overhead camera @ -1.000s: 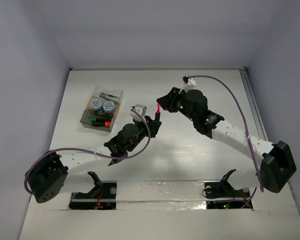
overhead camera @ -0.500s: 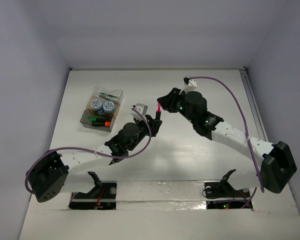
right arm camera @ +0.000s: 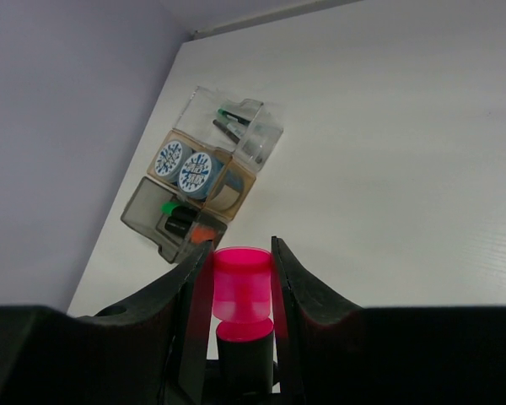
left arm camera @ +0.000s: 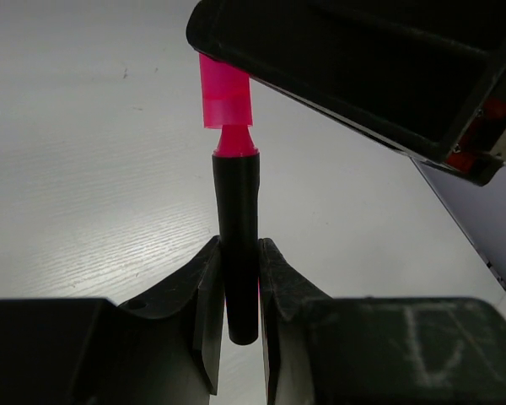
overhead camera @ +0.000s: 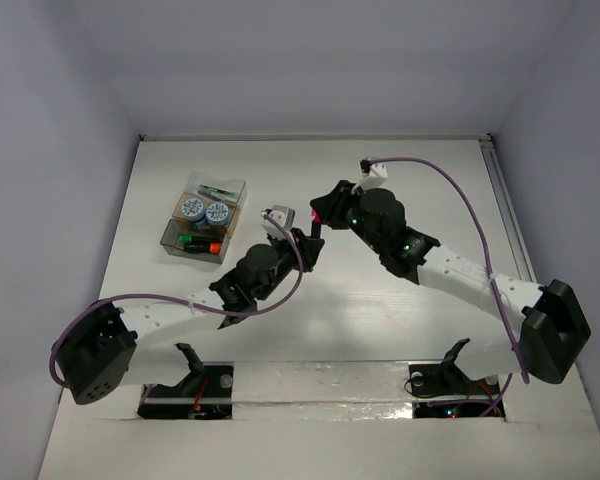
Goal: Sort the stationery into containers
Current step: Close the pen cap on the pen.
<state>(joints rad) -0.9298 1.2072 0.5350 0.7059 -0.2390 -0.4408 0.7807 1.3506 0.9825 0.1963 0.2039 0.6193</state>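
- Top external: the pink marker (overhead camera: 317, 224) hung above the middle of the desk (overhead camera: 410, 180), well apart from the clear containers (overhead camera: 202, 228) at the left. The left tool (overhead camera: 309, 240) gripped its lower end and the right tool (overhead camera: 321, 212) its upper end.
- Left wrist: the left tool's jaws stood narrow, clamped on the black barrel (left arm camera: 237, 211). The pink cap (left arm camera: 225, 99) above sat in the right tool.
- Right wrist: the right tool pinched that cap. Beyond lay the containers holding blue-white discs (right arm camera: 184, 164), pens (right arm camera: 230, 118), and green and orange markers (right arm camera: 179, 221).
- Handling, as a judgement: light, stiff, smooth plastic — probably slippery, so the barrel is best held mid-length and the cap square across.
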